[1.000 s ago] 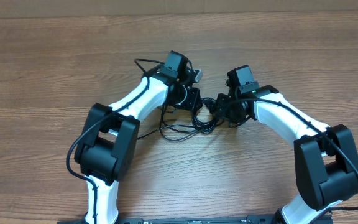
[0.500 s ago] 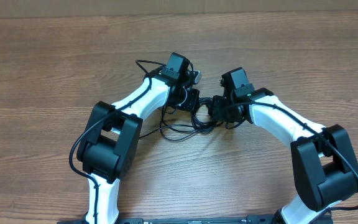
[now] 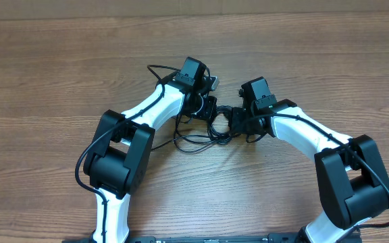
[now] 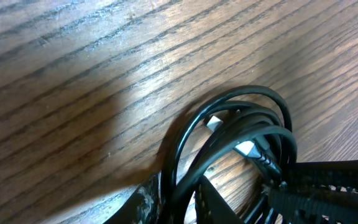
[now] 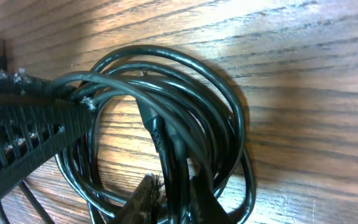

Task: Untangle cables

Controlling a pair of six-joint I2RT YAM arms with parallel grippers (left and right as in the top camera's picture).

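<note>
The cables lie as a tangle of thin black cords at the table's middle, with loose loops trailing left. My left gripper presses on the tangle's upper left and my right gripper on its right side. In the left wrist view the left gripper is shut on black strands, and the cables curl beyond it with two silver-tipped plugs. In the right wrist view the right gripper is shut on several strands of the cables, which coil ahead of it.
The wooden table surrounds the tangle on all sides. Both white arms bend inward, their tips a few centimetres apart. The right gripper's ribbed black fingers show beside the left gripper. The left gripper's ribbed fingers cross the coil.
The right gripper's jaws have closed on strands. The left gripper has tightened slightly and stayed in place.
</note>
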